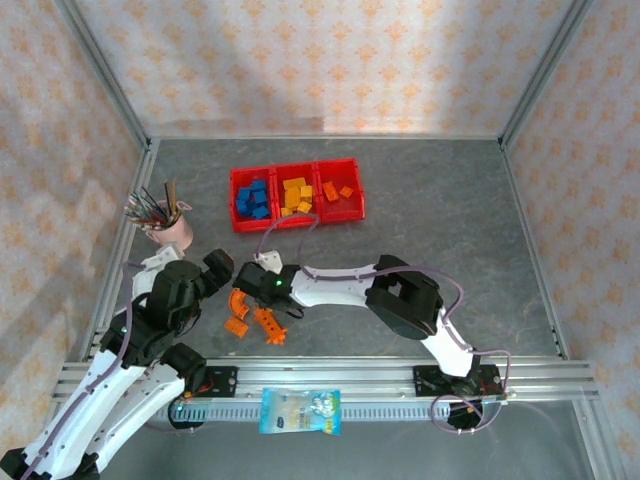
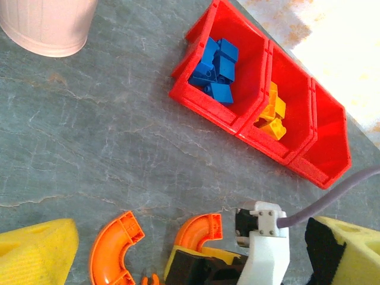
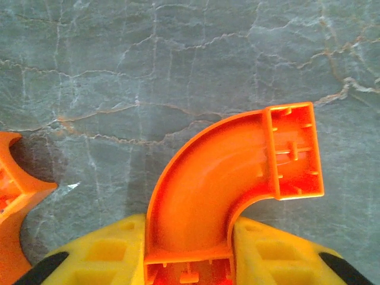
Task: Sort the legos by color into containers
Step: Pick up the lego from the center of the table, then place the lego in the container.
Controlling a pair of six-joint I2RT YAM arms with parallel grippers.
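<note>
Right wrist: right pincer (image 3: 190, 244) tight on curved orange lego (image 3: 221, 172), its arc upward then rightward

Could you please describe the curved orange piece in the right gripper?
The curved orange piece is a glossy plastic quarter-bend channel, smooth and hollowed along the curve, with a ribbed rectangular open end. The right gripper is shut on its other end, yellow fingers pressing both sides. It is over the grey tabletop; whether it rests there is unclear.
</note>
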